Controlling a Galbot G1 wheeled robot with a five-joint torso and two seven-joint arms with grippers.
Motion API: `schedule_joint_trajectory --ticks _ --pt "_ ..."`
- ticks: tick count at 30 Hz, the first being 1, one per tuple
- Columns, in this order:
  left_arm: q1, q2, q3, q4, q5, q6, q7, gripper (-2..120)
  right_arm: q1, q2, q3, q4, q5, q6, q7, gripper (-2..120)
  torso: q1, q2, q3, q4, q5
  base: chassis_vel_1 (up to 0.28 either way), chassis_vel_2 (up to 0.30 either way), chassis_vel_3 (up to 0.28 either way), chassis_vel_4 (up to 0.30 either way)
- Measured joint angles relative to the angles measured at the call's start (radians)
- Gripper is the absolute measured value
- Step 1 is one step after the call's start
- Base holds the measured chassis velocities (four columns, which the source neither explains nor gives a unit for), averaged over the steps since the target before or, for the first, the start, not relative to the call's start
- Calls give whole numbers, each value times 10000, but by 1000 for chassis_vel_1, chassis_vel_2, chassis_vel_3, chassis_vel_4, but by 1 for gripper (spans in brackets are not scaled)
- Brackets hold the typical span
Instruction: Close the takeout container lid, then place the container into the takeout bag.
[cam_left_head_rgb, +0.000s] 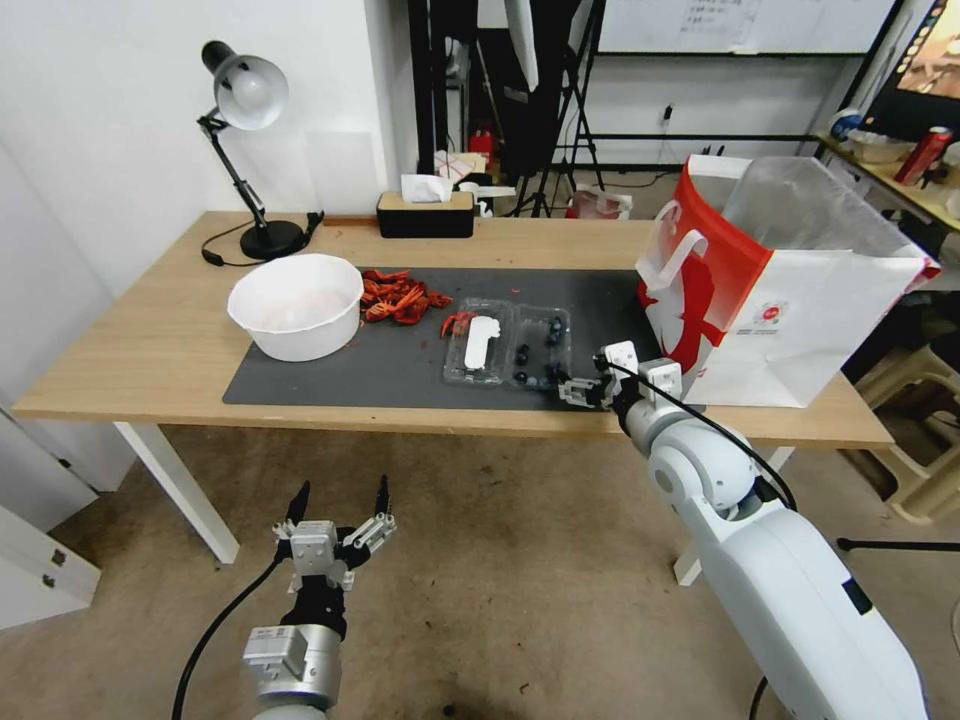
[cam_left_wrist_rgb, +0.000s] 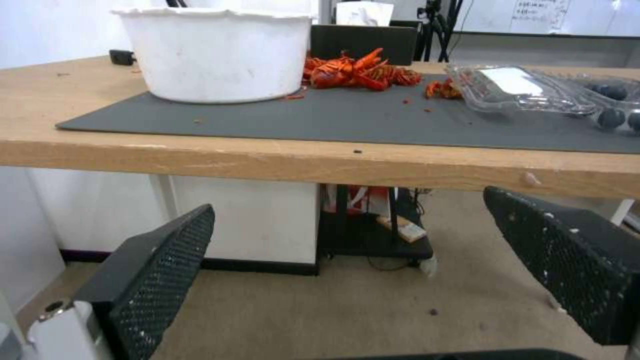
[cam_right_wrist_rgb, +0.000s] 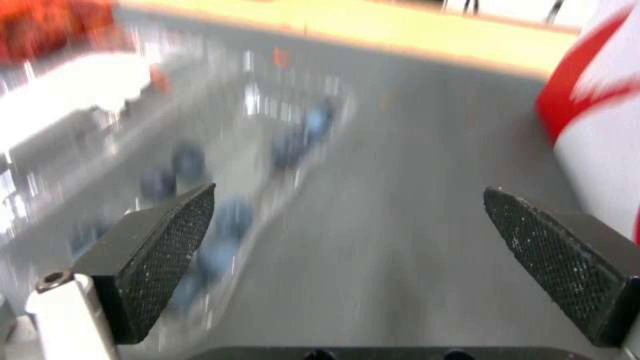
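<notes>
The takeout container (cam_left_head_rgb: 508, 346) lies open and flat on the dark mat (cam_left_head_rgb: 330, 375). Its lid (cam_left_head_rgb: 480, 342), the half with the white label, is on the left, and the half with dark berries (cam_left_head_rgb: 541, 350) is on the right. My right gripper (cam_left_head_rgb: 568, 388) is open, low over the mat at the berry half's near right corner; in the right wrist view its fingers (cam_right_wrist_rgb: 167, 245) straddle that edge, with berries (cam_right_wrist_rgb: 190, 160) blurred beside them. The red and white takeout bag (cam_left_head_rgb: 790, 300) stands open to the right. Below the table's front edge, my left gripper (cam_left_head_rgb: 341, 490) hangs open and empty.
A white bowl (cam_left_head_rgb: 297, 305) and a pile of red crayfish (cam_left_head_rgb: 400, 295) sit on the mat's left part. At the back of the wooden table (cam_left_head_rgb: 130, 330) stand a desk lamp (cam_left_head_rgb: 245, 90) and a black tissue box (cam_left_head_rgb: 425, 210). The bag (cam_right_wrist_rgb: 600, 125) is close on the right gripper's side.
</notes>
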Motion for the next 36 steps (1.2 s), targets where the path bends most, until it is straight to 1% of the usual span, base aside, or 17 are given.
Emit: schedule_joint_trajectory --ticks 2,3,4,6,7,8,10,11,12,15,16,19,26,27,28,31,36 --pt "-2 0 -1 2 -1 0 0 100 -10 1 30 6 1 234 -54 100 1 0 0 0 1 0 0 0 0" --pt "-41 0 -6 20 -42 -4 -1 100 -82 -1 134 46 41 1132 -182 100 0 0 0 1 1 0 0 0 0" --pt "-41 0 -6 20 -42 -4 -1 100 -82 -1 134 46 41 1132 -182 100 0 0 0 1 1 0 0 0 0" --pt "-83 0 -7 35 -86 -13 -1 100 -286 -7 259 118 168 2334 -356 100 1 0 0 0 0 0 0 0 0" --pt "-110 0 -10 36 -136 -16 -1 100 -668 -6 389 228 225 3518 -629 100 2 0 0 1 1 0 0 0 0" --pt "-110 0 -10 36 -136 -16 -1 100 -668 -6 389 228 225 3518 -629 100 2 0 0 1 1 0 0 0 0" --pt "-125 0 -16 36 -189 -17 -1 100 -1041 6 541 357 198 4261 -856 100 3 0 0 -3 0 0 0 0 0" --pt "-133 0 -15 35 -256 -19 2 100 -1650 39 776 576 56 5077 -1138 100 3 0 0 2 1 0 0 0 0" --pt "-133 0 -15 35 -256 -19 2 100 -1650 39 776 576 56 5077 -1138 100 3 0 0 2 1 0 0 0 0" --pt "-124 1 -20 -2 -349 -19 5 100 -2345 91 991 781 -186 5794 -1342 100 2 0 0 -4 3 0 0 0 0" --pt "-97 1 -19 -58 -409 -22 8 100 -3155 177 1246 959 -557 6608 -1478 100 1 0 -1 -1 2 0 0 0 0" --pt "-37 1 17 -152 -480 -59 11 100 -4598 377 1944 1269 -1258 7612 -1692 100 1 0 -1 -3 0 0 0 0 0" --pt "11 1 110 -214 -558 -113 17 100 -6185 606 2717 1429 -1426 8528 -2053 100 1 0 -1 -1 -1 0 0 0 0" --pt "55 1 124 -220 -568 -174 18 100 -6740 699 2795 1294 -1425 9072 -2231 100 0 -1 -1 -2 0 0 0 0 0" --pt "55 1 124 -220 -568 -174 18 100 -6740 699 2795 1294 -1425 9072 -2231 100 0 -1 -1 -2 0 0 0 0 0" --pt "135 1 169 -221 -536 -219 25 100 -7451 842 2802 914 -1370 9896 -2364 100 0 -1 -1 0 1 0 0 0 0" --pt "140 0 246 -96 -413 -254 65 100 -7834 929 2753 537 -1300 10507 -2414 100 0 -1 -1 0 1 0 0 0 0"
